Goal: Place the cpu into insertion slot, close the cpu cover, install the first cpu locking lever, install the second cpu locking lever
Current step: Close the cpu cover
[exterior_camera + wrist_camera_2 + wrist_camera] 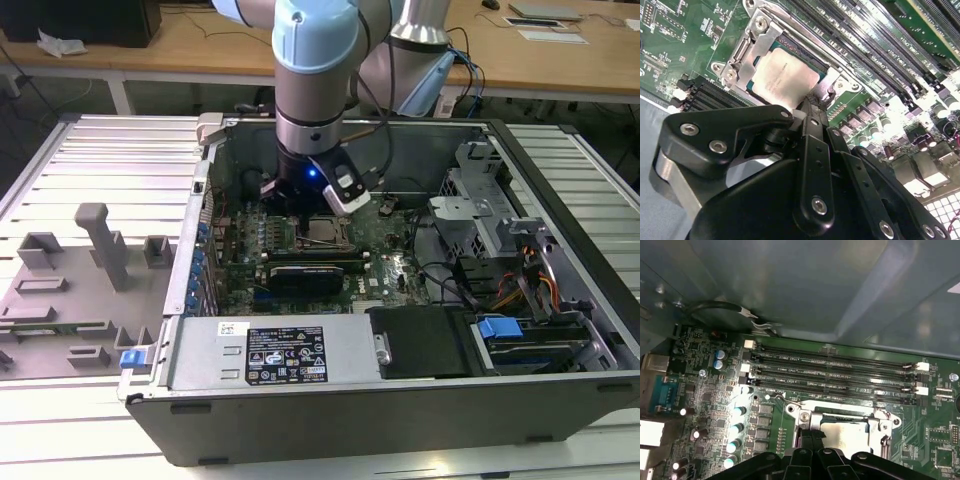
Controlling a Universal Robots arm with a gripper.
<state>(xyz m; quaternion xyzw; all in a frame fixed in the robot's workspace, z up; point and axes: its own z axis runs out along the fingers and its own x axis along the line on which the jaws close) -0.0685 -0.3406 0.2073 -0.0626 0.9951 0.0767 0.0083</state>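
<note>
So the hand is pointing straight down into the open computer case. Its two black fingers are closed up together at the tips, and I can't make out anything pinched between them. The tips sit right at one edge of the insertion slot, touching or as good as touching the metal there; I honestly can't tell which.

The cpu is already lying flat in the slot, dull silver top facing up. The cpu cover looks to be folded down over it, with the chip showing through the window. From the fingertips the chip is just ahead, basically next door. In the exterior view the arm hangs a touch to the exterior view's left of the chip.

In the first wrist view a thin bent wire pokes out by one corner of the socket. My guess is it's a locking lever, but I can't say whether it's latched.

Going outward, the long black memory slots run parallel to the socket's far side on the green board. The case lies on its side on a ribbed metal desk, and some grey blocks sit well off to the exterior view's left.
</note>
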